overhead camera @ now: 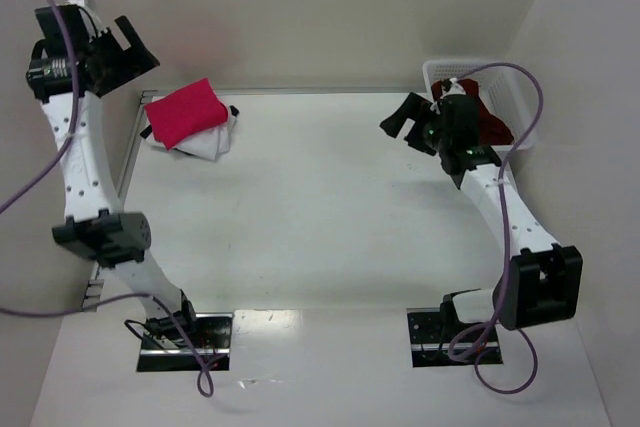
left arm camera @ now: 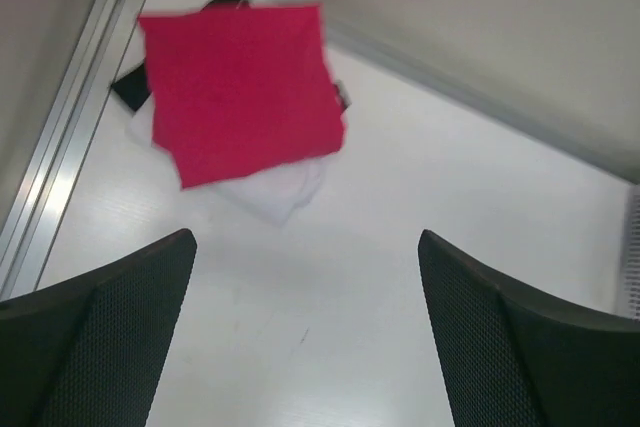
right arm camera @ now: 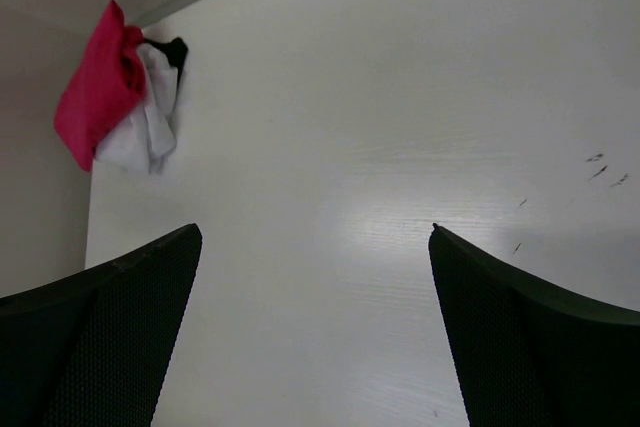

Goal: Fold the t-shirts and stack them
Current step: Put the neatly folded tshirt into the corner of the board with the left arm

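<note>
Folded red t-shirt point(overhead camera: 185, 110) lies on top of the white t-shirt point(overhead camera: 208, 144) in the far-left corner of the bench point(overhead camera: 320, 217); the stack sits clear of the folding area. Maroon t-shirt point(overhead camera: 493, 127) is in the basket point(overhead camera: 522, 79) at far right, probably next. Left hand point(left arm camera: 306, 235) wide, empty, raised above the stack. Right hand point(right arm camera: 315, 227) wide, empty, just beside the basket.

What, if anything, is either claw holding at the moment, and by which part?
Nothing: the left claw and right claw both stand open and empty; the red t-shirt lies untouched.

Light is bright and even, shadows soft, the table point(overhead camera: 330, 227) faintly glaring, wrist views slightly blurred.
</note>
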Motion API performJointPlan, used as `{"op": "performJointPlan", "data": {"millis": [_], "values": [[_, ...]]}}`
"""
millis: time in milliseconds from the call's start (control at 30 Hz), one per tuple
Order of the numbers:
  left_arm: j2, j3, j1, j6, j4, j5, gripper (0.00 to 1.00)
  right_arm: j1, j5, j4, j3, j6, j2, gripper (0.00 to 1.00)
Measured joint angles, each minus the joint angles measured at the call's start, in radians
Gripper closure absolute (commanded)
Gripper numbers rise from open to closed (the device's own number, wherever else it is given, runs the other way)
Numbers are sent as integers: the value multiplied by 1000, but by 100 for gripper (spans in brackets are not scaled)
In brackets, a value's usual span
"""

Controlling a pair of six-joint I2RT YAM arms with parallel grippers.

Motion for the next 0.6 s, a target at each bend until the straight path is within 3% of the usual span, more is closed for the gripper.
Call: {"op": "performJointPlan", "data": {"millis": [133,267,433,600], "values": [[-366,-400,-3,8,179,96,1,-29,19,70,-79,22,-97,0],[-608,-756,-6,-4,325,201,1,-29,-14,111,-84,-5,-137,0],[-703,-1154,-44,-11,502,285,1,-29,-46,113,-86,-35,-171,0],[-728,-1354,-97,-3,568,289,1,-29,-16,108,-142,-44,-279,0]]}}
